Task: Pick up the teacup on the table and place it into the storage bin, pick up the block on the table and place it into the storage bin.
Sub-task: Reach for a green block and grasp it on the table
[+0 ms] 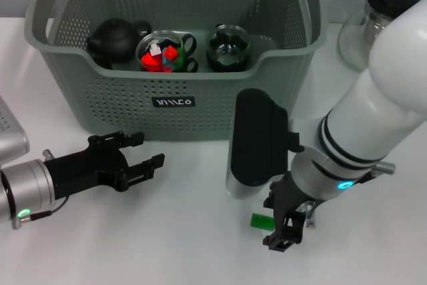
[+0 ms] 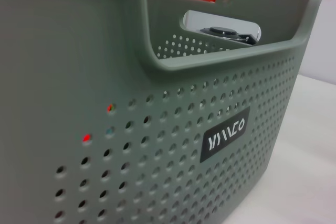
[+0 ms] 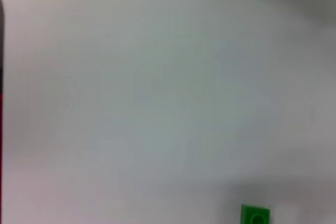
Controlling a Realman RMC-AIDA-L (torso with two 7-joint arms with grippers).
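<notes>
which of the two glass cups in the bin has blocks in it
The glass cup in the middle, beside the black teapot, holds red blocks; the other cup looks dark, blockless.

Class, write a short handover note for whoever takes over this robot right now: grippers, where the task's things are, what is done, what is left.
Left gripper: open, empty, low over the table in front of the bin.
Right gripper: pointing down right beside the green block, which lies on the table; its fingers are open.
In the bin: a black teapot, a glass teacup holding red pieces, and a second glass cup.
Done: teacup in the bin.
Left: grasp the block and place it in the bin.
</notes>
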